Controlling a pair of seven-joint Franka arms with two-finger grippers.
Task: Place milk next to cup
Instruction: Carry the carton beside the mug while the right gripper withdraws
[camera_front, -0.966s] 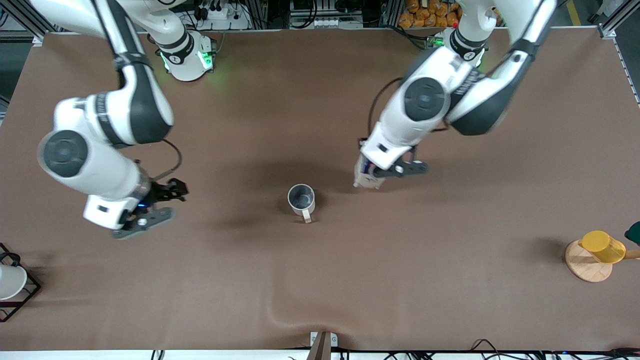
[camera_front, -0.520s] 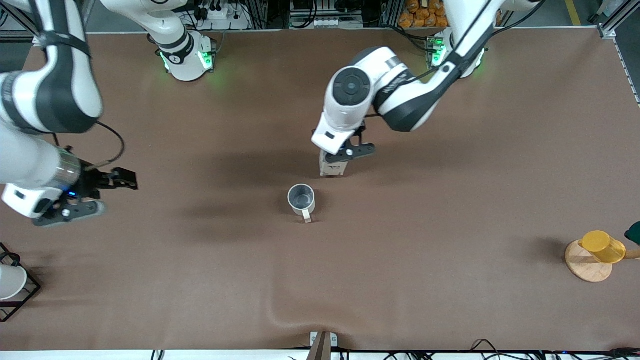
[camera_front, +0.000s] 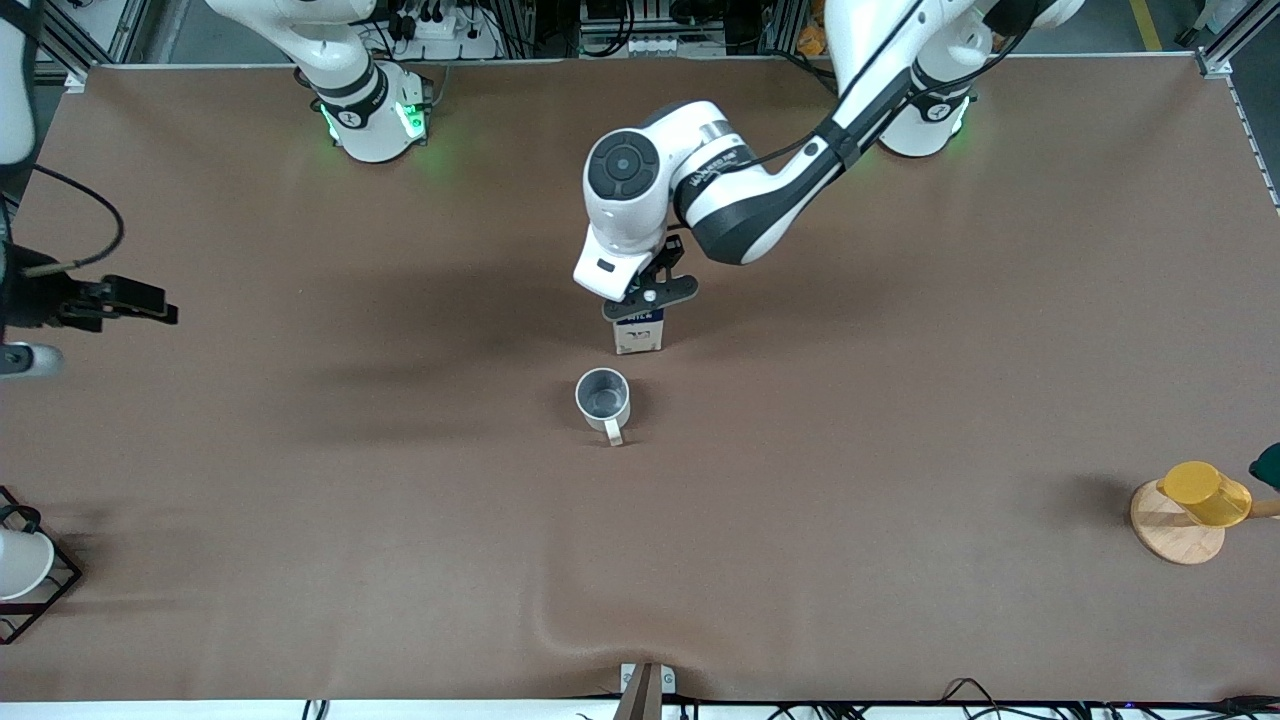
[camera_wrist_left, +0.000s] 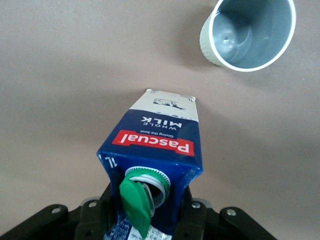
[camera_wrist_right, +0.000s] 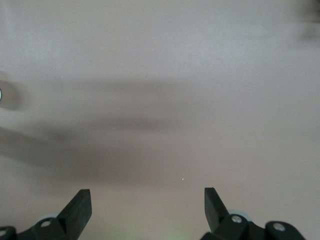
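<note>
milk (camera_front: 639, 333) clamped in left gripper (camera_front: 645, 300) near the cup (camera_front: 603, 397) — right gripper (camera_wrist_right: 145, 205) spread wide, empty.

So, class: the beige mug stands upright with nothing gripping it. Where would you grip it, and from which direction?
Probably from above, one finger inside the mug, one outside, pinching the wall. It stands upright with its mouth open. Pick a stretch of rim away from the handle, which points toward the front camera, and away from the milk carton that the left claw holds nearby.
</note>
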